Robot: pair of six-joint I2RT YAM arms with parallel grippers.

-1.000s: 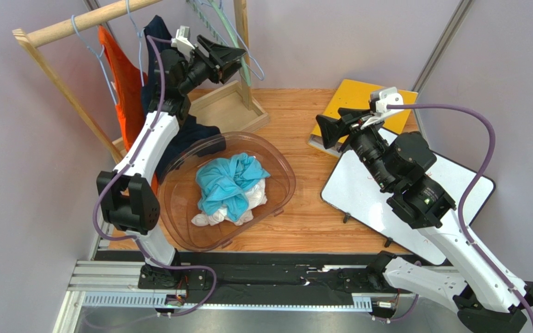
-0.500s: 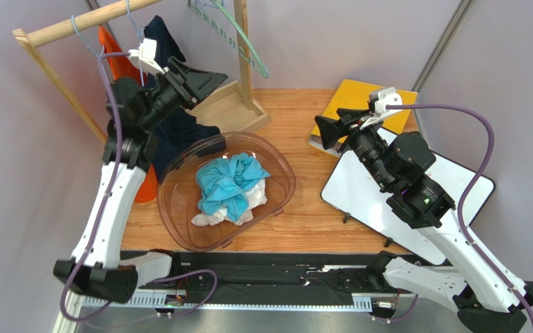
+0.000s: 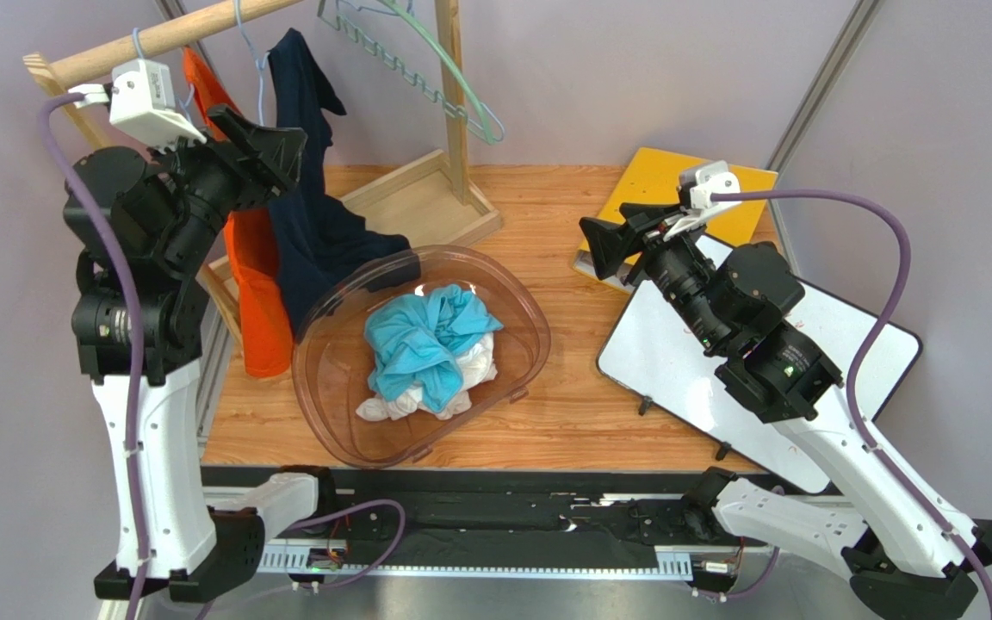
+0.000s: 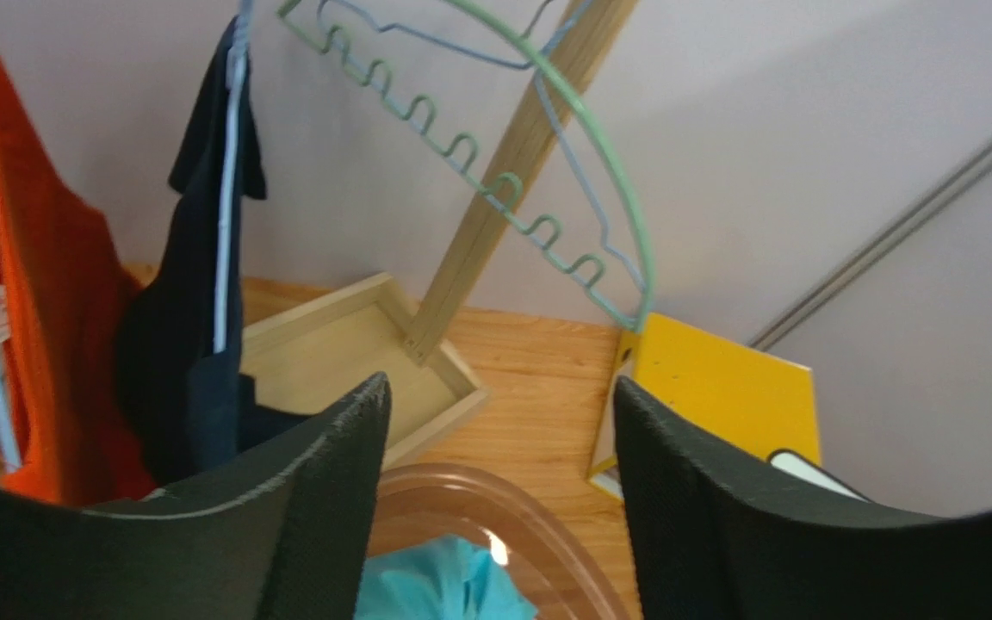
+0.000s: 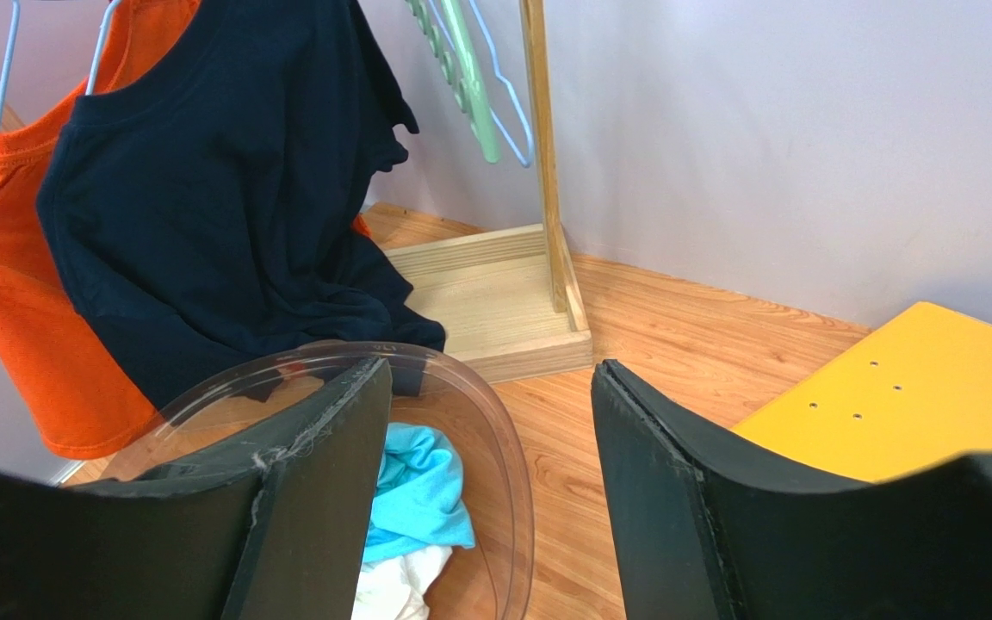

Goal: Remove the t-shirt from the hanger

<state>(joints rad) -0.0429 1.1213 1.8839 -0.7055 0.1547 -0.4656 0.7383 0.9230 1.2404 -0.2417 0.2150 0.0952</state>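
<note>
A navy t-shirt (image 3: pixel 314 220) hangs on a light-blue hanger (image 4: pixel 227 194) from the wooden rail, its hem draping toward the bowl. An orange t-shirt (image 3: pixel 256 284) hangs beside it on its own hanger. My left gripper (image 3: pixel 275 140) is raised at the far left by the rail, open and empty, just left of the navy shirt (image 4: pixel 191 336). My right gripper (image 3: pixel 589 246) hovers open and empty over the table near the yellow board, facing the navy shirt (image 5: pixel 217 194) and the orange shirt (image 5: pixel 36 310). Both pairs of jaws stand wide apart.
A clear plastic bowl (image 3: pixel 534 323) holds a cyan cloth (image 3: pixel 424 342) on white cloth. Empty green and blue hangers (image 3: pixel 443 71) hang by the rack's right post. The rack's wooden base (image 3: pixel 417 200), a yellow board (image 3: pixel 670 181) and a white board (image 3: pixel 682 375) lie on the table.
My left arm has swung from the rack's right post back to the far left and risen, its jaws still open. The right arm has barely shifted.
</note>
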